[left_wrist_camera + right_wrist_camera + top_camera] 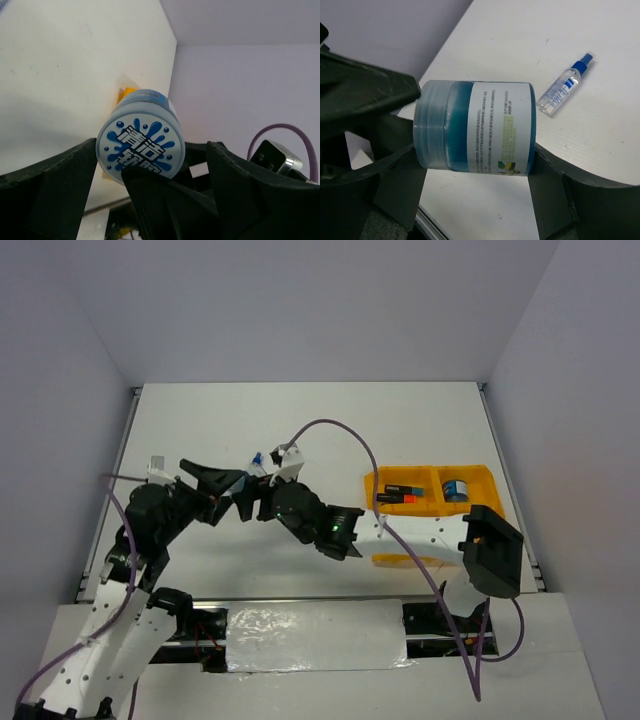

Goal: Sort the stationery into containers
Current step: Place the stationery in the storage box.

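Two tray (372, 485) compartments are filled so far: highlighters (398, 496) and one tray pot (457, 488). Mid-air, the held pot (475, 127) is clamped in my right gripper (475, 150); my left gripper (152, 147) has its jaws apart around the lid. Bottle (563, 87) on the table (300, 420) still needs sorting.

I read the top view as bright and evenly lit from above. The white counter (300, 430) shows only faint, soft-edged shadows under the arms. The glossy sheet (315, 635) at the near edge carries speckled glare. Straight edges stay straight out to the corners.

In the left wrist view, the pot (140, 150) lid is crisp. The left fingers (45, 195) are near-black, underexposed and soft, and a broad diffuse shadow lies on the counter.

In the right wrist view, the pot label is lit without glare, but its print is too fine to read. The right fingers (580, 195) are blurred. The bottle (565, 86) behind is slightly soft.
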